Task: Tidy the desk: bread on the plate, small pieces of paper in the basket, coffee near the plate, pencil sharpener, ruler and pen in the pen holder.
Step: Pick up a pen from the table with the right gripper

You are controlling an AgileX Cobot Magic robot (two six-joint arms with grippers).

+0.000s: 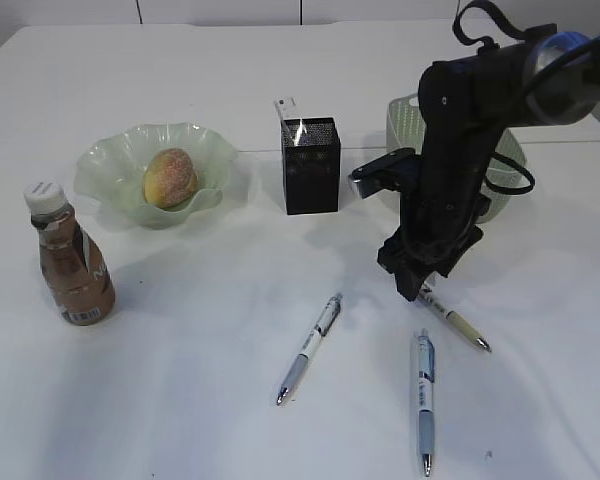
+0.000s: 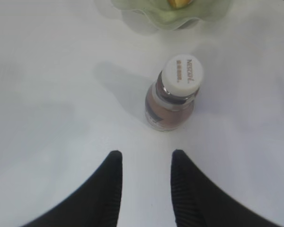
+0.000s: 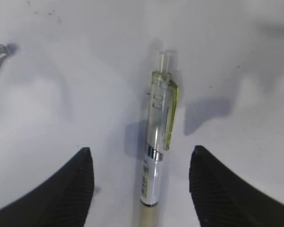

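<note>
Now cream pen (image 3: 156, 156) lengthwise between open right pincer (image 3: 141, 182) fingers, clicker forward.

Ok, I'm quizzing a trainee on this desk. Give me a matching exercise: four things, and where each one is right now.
Things:
1. bread
2. coffee bottle
3. yellow-clip pen
4. pen holder

Places:
A. lying on the table between the open right gripper's fingers
B. standing between plate and basket
C. on the plate
D. standing at the table's left, in front of the plate

Pairs: 1-C, 2-D, 3-A, 4-B
</note>
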